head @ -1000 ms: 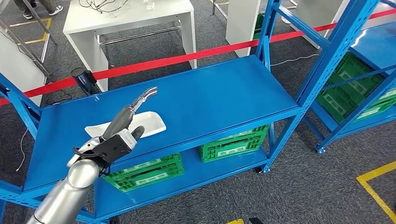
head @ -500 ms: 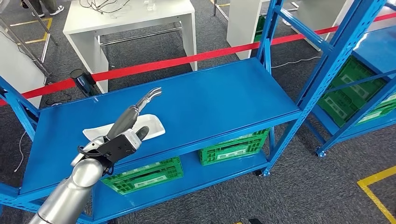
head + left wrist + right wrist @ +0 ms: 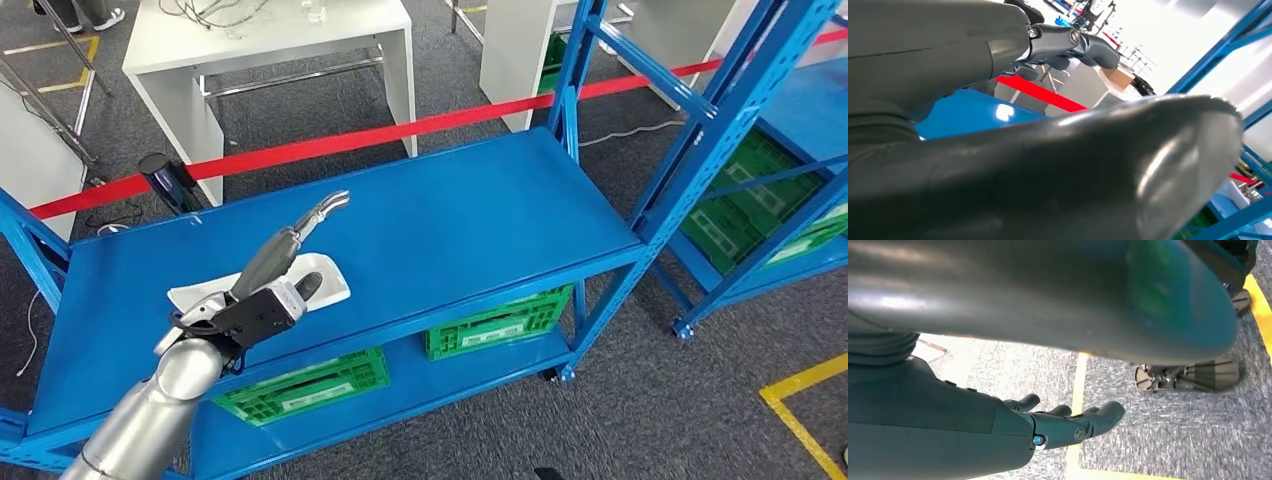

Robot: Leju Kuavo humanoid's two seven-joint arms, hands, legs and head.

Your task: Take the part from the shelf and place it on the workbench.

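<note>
White part under an open left hand

Left hand — fingers spread, holding nothing — hovers over the white tray-like part on the blue shelf. Likely rigid, light, slick — grasp across its raised long edges. Right hand hangs open, empty.

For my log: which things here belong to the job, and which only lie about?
Job: white part; blue shelf; left hand, open above the part.
Lying about: green crates; red barrier tape; white table.

No legible txt or labels anywhere.
</note>
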